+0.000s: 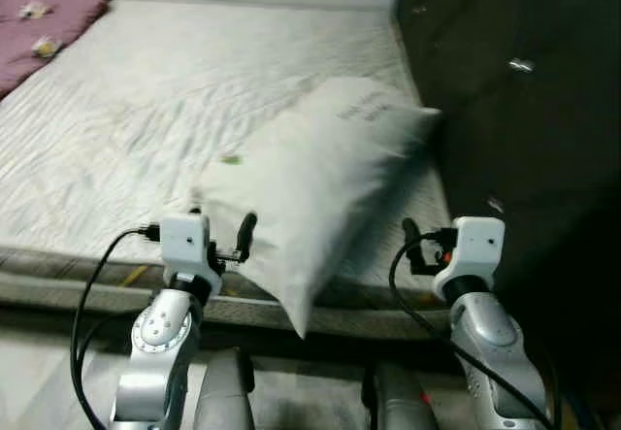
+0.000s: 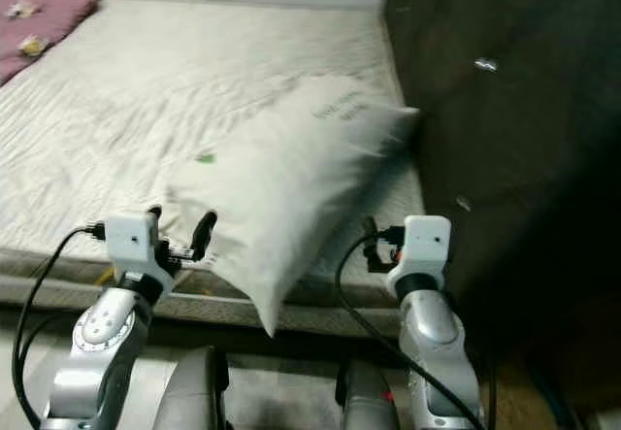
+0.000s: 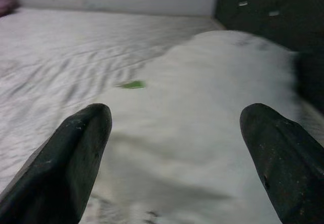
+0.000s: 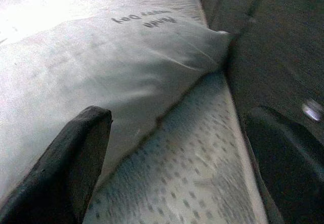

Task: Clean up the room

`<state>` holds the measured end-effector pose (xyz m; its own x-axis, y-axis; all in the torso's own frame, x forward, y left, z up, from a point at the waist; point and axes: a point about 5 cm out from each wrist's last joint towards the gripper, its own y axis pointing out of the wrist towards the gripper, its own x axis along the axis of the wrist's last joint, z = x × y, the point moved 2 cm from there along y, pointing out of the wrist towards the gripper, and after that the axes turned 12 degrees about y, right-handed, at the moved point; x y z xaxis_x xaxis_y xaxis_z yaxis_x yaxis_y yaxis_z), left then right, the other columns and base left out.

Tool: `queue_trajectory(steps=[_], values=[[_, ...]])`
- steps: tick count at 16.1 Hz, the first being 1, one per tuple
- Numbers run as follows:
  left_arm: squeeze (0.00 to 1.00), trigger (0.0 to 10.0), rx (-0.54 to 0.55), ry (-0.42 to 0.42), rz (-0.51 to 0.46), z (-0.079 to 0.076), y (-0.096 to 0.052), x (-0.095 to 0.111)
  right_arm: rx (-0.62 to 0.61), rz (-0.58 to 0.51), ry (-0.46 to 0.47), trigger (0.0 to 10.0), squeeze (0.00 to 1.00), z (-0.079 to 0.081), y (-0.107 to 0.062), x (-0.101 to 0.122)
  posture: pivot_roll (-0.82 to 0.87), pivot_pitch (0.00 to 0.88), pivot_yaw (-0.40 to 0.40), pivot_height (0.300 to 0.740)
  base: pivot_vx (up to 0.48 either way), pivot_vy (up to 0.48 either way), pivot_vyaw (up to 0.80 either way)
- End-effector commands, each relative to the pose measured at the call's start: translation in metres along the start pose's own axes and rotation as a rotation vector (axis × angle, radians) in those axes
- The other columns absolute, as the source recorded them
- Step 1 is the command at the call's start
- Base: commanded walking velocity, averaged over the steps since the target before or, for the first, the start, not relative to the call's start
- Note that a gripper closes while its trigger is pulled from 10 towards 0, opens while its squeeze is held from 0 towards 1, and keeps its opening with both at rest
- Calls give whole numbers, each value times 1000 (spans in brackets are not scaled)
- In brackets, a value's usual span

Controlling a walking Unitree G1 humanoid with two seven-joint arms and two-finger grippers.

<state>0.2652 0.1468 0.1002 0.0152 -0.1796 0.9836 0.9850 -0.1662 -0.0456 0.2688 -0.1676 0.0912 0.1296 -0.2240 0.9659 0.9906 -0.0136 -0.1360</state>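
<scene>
With both pincers spread wide, left gripper [image 1: 229, 241] and right gripper [image 1: 419, 246] flank the pillow [image 1: 315, 173]; next I'd close in on it.

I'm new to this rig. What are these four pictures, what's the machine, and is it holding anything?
A humanoid robot stands at the side of a bed. The two upper pictures come from its head camera, looking down at its silver arms. The lower two come from cameras on the wrists, looking along each gripper's black fingers.

A white pillow lies on the bed, one corner hanging over the near edge. A purple pillow sits at the far left. A dark headboard stands to the right.

The left gripper and right gripper are both open beside the white pillow, holding nothing.
</scene>
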Motion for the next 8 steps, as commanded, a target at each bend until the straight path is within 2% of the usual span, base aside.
queue_trajectory(steps=[1, 8], values=[[0, 10000, 15, 3, 1, 3, 0, 1, 14, 2, 10, 10000, 0, 4, 2, 0, -14, 0, -8, 606, 360, 0, 0], [0, 10000, 47, -7, 25, 6, 2, -1, 13, 9, 9, 10000, 0, 4, 4, -1, -10, 0, -8, 606, 0, 0, 0]])
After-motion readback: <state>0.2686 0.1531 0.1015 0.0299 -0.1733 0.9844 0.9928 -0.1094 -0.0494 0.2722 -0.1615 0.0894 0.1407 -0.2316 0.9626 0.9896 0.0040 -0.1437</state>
